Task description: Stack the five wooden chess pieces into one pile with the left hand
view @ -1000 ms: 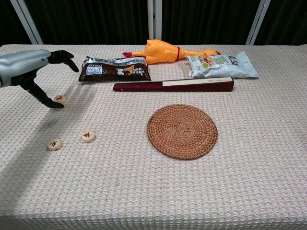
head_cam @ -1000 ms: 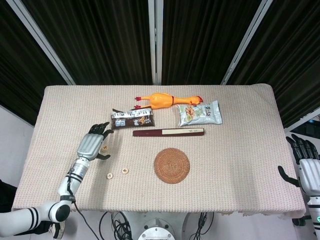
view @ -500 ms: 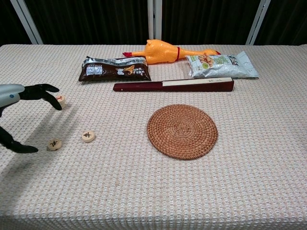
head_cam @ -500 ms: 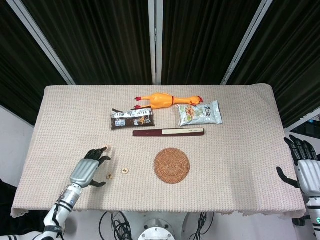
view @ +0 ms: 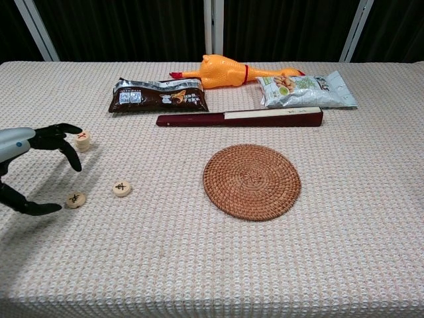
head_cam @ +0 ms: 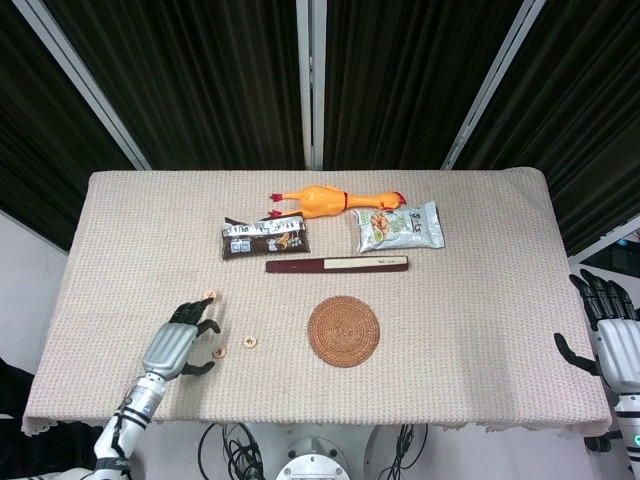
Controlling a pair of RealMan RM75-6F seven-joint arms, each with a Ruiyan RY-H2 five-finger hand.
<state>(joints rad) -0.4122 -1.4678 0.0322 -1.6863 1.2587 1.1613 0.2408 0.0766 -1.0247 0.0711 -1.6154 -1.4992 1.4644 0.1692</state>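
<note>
Open beige woven tabletop [view: 344, 218] stretches across the near edge and the whole right side, well apart from anything. A round woven rattan coaster [view: 252, 181] occupies the centre. Behind it a long dark red flat box [view: 240, 118] forms a low barrier, with a brown snack packet [view: 158, 95], a yellow rubber chicken [view: 228, 70] and a pale green snack bag [view: 306, 89] lined up farther back. At near left, the left hand [view: 30, 165] arches among small round wooden chess pieces [view: 121, 188], leaving narrow gaps between them.
</note>
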